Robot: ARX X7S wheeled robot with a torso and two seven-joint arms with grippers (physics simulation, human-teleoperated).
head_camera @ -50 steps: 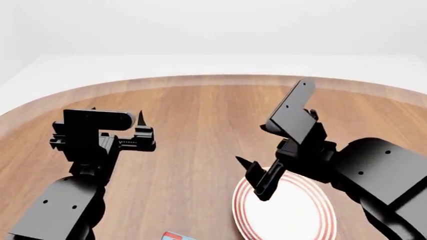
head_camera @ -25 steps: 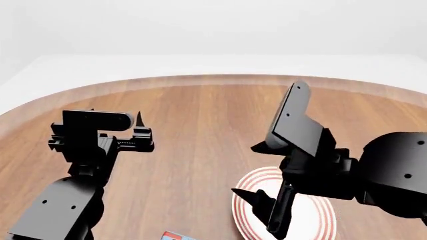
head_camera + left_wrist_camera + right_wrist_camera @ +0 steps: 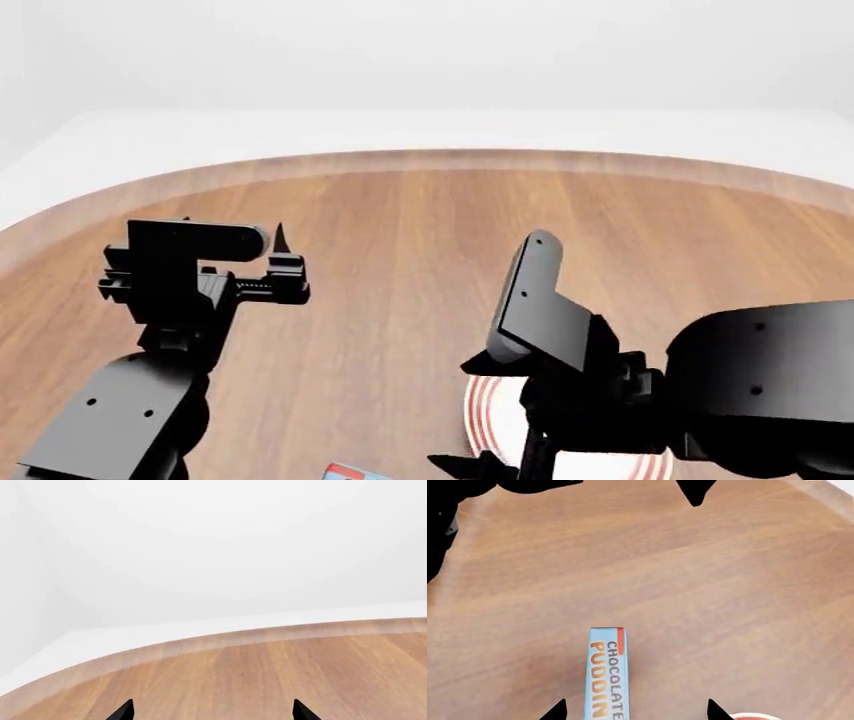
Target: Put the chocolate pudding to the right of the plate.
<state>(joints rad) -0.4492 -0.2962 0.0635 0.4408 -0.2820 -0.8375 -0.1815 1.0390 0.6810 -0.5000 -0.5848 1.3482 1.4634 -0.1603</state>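
The chocolate pudding lies on the wooden table with its light blue side and lettering up; only its corner shows at the head view's bottom edge. My right gripper is open above it, the carton between the fingertips and nearer one of them, not touched. In the head view my right gripper hangs low over the left rim of the red-ringed white plate, and the arm hides most of the plate. A sliver of the plate shows in the right wrist view. My left gripper is open, empty and raised at the left.
The round wooden table has a pale rim and a white floor beyond it. The left wrist view shows only bare wood, the table's far edge and my left gripper.
My right arm has swung down and toward the near left, from above the plate to low beside the plate's left rim over the pudding. The left arm has not moved.
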